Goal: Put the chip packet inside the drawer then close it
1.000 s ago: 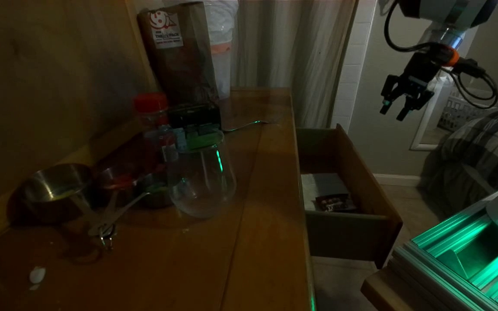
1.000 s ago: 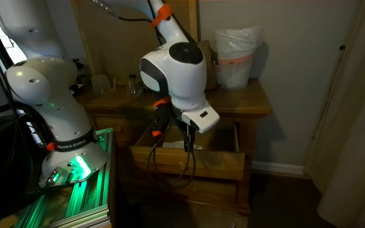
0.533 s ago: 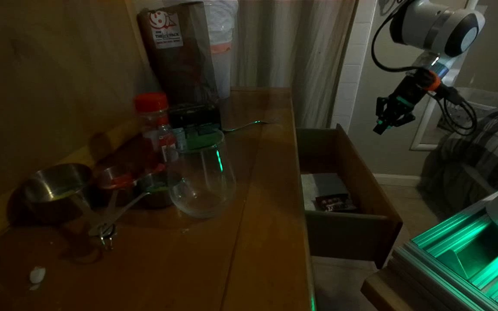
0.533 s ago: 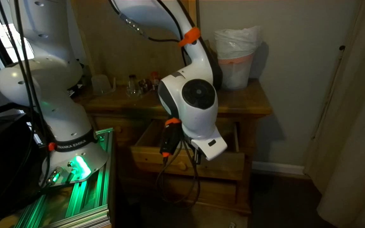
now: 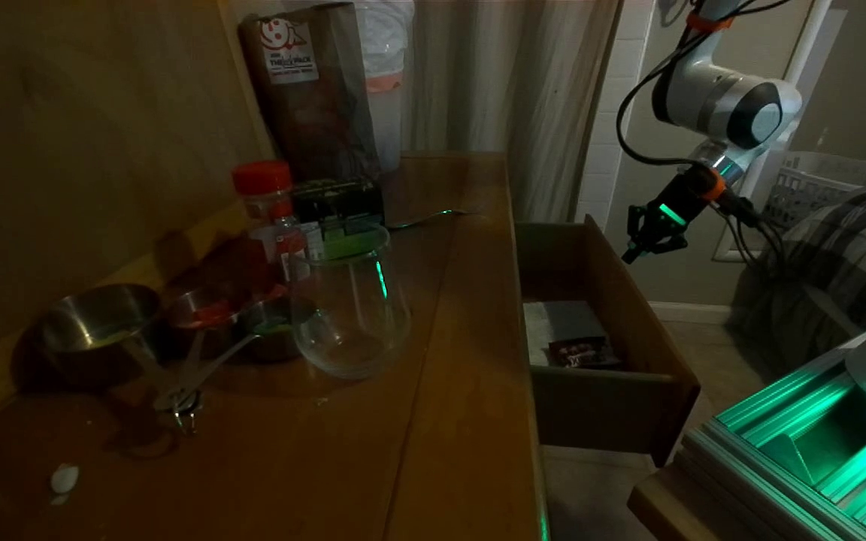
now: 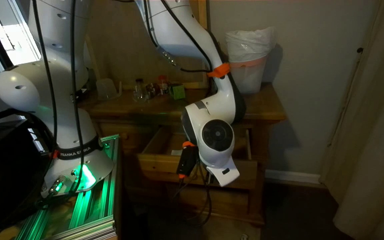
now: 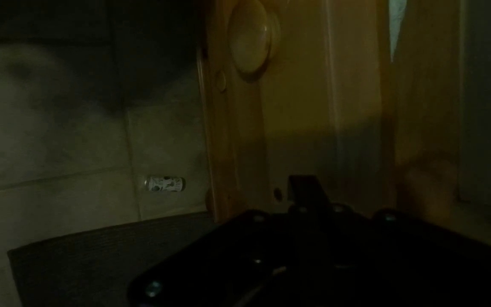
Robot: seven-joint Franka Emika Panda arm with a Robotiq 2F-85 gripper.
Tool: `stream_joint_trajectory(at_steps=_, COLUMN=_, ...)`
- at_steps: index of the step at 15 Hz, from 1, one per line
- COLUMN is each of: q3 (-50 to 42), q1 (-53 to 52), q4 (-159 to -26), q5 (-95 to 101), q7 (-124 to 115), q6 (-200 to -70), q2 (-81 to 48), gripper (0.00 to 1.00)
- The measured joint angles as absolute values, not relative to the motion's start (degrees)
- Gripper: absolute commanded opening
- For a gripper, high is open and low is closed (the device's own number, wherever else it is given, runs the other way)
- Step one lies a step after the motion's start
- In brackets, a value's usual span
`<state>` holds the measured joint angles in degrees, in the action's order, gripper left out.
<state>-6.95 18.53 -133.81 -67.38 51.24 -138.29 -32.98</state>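
Note:
The chip packet (image 5: 583, 352), dark and small, lies in the pulled-out wooden drawer (image 5: 606, 409), partly on a white sheet (image 5: 562, 324). My gripper (image 5: 632, 254) hangs outside the drawer's front panel, at about its upper edge or above it, with fingertips tilted down. Its fingers meet and nothing sits between them. In the wrist view the gripper (image 7: 302, 184) appears as a dark silhouette before the drawer front (image 7: 301, 94), well away from the round knob (image 7: 249, 38). Whether it touches the wood I cannot tell. The arm hides the gripper in an exterior view (image 6: 217, 135).
On the dresser top stand a stemless glass (image 5: 350, 315), metal measuring cups (image 5: 98, 323), a red-lidded jar (image 5: 261, 180) and a paper bag (image 5: 316, 98). A white-lined bin (image 6: 249, 60) stands at its far end. A can (image 7: 166, 183) lies on the floor.
My gripper has gone from open to shut. The arm has come down and across towards the drawer front. Packet and drawer have stayed where they were.

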Motion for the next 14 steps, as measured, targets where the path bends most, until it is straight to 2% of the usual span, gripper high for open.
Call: stream_joint_trajectory(at_steps=14, q3=-8.37, q1=21.76, q4=-129.47, q5=-77.35, q7=51.16, q6=-126.44, q2=-40.41, gripper=0.0)
